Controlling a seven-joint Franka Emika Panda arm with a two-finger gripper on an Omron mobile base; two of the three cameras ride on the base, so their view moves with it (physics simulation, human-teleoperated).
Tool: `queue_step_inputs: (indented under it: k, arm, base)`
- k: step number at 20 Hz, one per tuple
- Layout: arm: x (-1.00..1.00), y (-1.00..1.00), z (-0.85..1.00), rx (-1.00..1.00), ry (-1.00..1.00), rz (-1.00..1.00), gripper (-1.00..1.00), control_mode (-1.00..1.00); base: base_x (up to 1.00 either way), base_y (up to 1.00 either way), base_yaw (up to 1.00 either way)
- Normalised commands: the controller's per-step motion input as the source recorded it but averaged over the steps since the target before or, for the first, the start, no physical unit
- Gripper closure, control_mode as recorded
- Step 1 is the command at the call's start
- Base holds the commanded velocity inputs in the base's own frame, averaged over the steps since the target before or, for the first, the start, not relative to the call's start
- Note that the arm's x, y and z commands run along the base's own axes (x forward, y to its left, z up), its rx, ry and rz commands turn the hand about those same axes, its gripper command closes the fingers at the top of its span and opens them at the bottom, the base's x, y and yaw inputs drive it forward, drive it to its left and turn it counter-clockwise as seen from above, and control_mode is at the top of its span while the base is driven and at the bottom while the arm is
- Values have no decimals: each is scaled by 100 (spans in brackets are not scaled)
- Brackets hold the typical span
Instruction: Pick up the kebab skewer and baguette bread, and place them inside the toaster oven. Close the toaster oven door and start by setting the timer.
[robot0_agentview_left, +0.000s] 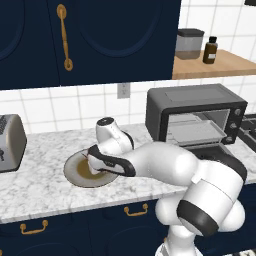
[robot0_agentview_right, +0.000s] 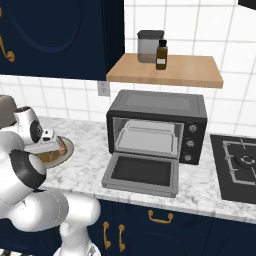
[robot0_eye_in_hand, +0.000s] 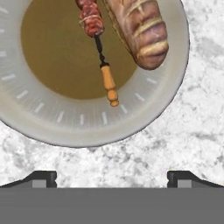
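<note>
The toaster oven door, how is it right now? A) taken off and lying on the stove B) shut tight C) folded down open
C: the toaster oven door lies folded down flat on the counter in front of the toaster oven, so you can see the tray inside.

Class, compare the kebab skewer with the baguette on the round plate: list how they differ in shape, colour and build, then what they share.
The thin kebab skewer is a slim stick with reddish meat chunks and an orange handle; the golden-brown baguette bread is one thick, rounded loaf. The skewer's handle end stays farther from the plate's outer edge than the baguette's end. Both lie flat, side by side, on the round grey plate.
</note>
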Motion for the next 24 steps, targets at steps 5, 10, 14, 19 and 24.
queue_step_inputs:
  k: [5,10,14,19,24]
  arm:
    - [13,0,-35,3,0,-5,-100,-100]
    - [15,0,-26,2,0,0,-100,-100]
    - [25,0,-6,0,0,0,-100,-100]
    - [30,7,-9,0,0,0,-100,-100]
    - [17,21,-18,0,0,0,-100,-100]
  base:
    - [0,0,0]
    - [0,0,0]
    - [0,0,0]
    - [0,0,0]
    - [0,0,0]
